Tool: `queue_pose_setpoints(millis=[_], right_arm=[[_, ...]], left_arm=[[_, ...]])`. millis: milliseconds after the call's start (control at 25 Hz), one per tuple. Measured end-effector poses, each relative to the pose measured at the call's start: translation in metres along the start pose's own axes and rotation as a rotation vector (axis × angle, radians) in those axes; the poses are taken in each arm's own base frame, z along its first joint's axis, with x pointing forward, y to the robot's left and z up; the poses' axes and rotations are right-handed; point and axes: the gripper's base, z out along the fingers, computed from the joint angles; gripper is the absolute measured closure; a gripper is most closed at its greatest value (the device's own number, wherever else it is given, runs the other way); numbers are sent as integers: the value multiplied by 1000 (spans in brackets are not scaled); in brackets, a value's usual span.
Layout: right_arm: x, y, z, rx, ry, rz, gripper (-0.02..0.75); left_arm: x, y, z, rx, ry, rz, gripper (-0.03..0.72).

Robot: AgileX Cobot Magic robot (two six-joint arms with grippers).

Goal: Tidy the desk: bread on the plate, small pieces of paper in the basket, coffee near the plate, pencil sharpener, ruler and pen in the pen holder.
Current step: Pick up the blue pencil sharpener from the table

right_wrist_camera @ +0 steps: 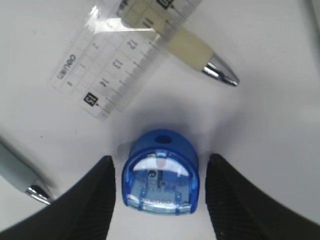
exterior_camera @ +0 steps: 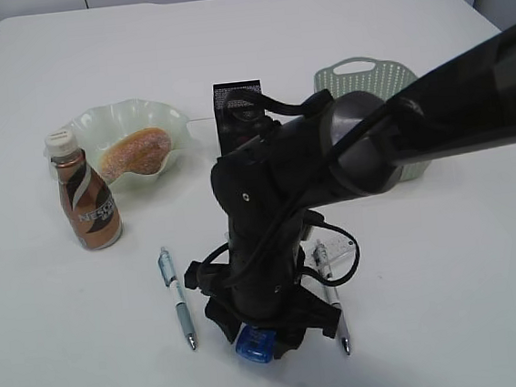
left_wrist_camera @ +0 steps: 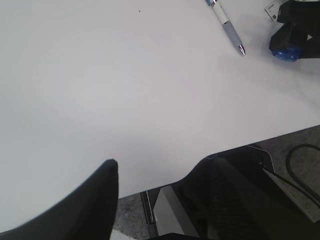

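You see the right arm (exterior_camera: 345, 144) as a thick tube of glossy black, widening into a rounded black elbow housing with one small pale screw dot on its side. Below the housing, a black wrist column runs to a blocky black gripper (exterior_camera: 269, 325) with angular brackets on each side of the jaws. Thin black cables loop out beside the column, above the jaws. In the right wrist view, your two fingers (right_wrist_camera: 97, 200) are matte black, with rounded tips and a fine ribbed texture on the faces. In the left wrist view, one black finger (left_wrist_camera: 95, 195) has the same smooth rounded tip; beyond the jaws stand a black body and a black cable.
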Motion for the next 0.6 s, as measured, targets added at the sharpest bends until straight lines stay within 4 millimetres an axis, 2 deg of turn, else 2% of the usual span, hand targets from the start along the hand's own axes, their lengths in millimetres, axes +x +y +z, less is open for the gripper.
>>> queue_pose_setpoints(millis=[600], right_arm=[[-2, -1, 0, 10, -24, -26, 286]], left_arm=[[0, 0, 0, 0, 0, 0, 258]])
